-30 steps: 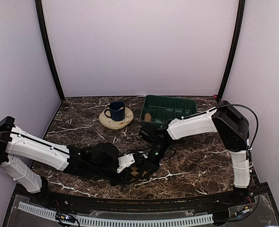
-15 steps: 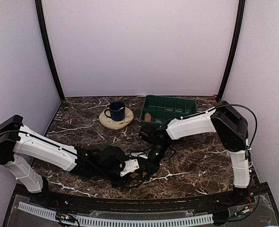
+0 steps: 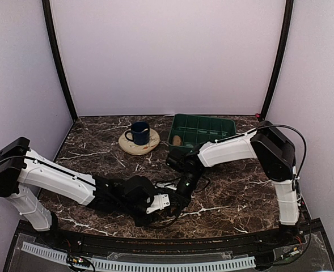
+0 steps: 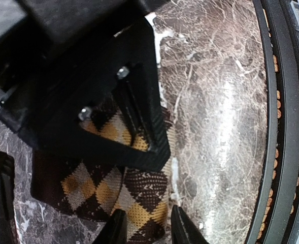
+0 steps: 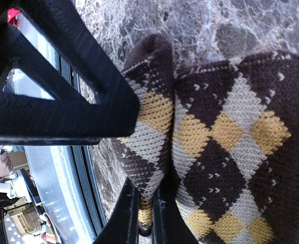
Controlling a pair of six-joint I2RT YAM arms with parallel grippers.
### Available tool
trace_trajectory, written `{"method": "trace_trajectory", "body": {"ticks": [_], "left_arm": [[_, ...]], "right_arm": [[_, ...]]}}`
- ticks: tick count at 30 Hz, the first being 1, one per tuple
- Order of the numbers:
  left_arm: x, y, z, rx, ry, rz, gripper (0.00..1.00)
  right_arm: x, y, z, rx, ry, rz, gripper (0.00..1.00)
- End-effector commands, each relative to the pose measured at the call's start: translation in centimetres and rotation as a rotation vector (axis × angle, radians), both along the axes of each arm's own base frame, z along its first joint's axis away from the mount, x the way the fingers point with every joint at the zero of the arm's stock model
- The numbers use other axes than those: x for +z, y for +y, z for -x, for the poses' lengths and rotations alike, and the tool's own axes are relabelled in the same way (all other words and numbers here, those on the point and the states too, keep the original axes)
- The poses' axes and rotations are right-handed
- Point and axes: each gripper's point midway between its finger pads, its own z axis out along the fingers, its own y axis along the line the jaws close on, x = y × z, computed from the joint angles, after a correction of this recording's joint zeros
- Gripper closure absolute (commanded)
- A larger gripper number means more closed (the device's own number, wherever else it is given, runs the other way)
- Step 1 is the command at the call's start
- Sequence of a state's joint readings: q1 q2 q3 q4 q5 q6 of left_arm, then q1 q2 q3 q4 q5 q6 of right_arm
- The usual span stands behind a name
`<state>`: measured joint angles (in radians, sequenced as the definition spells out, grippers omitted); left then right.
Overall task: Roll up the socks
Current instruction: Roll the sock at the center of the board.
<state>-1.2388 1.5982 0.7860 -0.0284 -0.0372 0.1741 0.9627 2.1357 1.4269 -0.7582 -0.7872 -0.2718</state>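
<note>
Argyle sock (image 4: 113, 188): dark brown with tan and grey diamonds. It is found on the dark marble surface (image 4: 215, 101) at the near edge, about the centre, where the two arms meet. From overhead it is almost wholly hidden beneath the two grippers.

Left gripper (image 4: 146, 219): partly open. The folded end of the sock is seen between its two fingers but is not yet gripped.

Right gripper (image 5: 146, 197): nearly closed. A thin fold of the sock's edge is pinched between the fingers, and the rest of the fabric is spread flat beside them. Both grippers are set close together over the same sock.

Tan bundle (image 3: 177, 140): small, noted in the near left corner of the green bin (image 3: 209, 131), on the far side of the surface. It is too small to be identified with certainty.

Blue mug (image 3: 139, 131): seen on a round plate (image 3: 137, 147), just left of the bin.
</note>
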Motion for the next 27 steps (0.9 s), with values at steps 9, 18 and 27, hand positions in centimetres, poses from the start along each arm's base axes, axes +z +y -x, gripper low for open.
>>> {"method": "trace_trajectory", "body": {"ticks": [9,18,27], "left_arm": [[-1.4,0.3,-0.2,0.005,-0.020,-0.080,0.62],[-2.2,0.1,-1.0,0.011,-0.060,-0.119,0.67],[-3.2,0.5,-0.5,-0.005,-0.030,-0.151,1.00]], "right_arm": [[-0.9,-0.6,0.2,0.004,0.026,0.040,0.97],[-0.9,-0.7,0.4,0.005,0.036,0.040,0.97],[-1.0,-0.6,0.3,0.001,0.036,0.043,0.97]]}}
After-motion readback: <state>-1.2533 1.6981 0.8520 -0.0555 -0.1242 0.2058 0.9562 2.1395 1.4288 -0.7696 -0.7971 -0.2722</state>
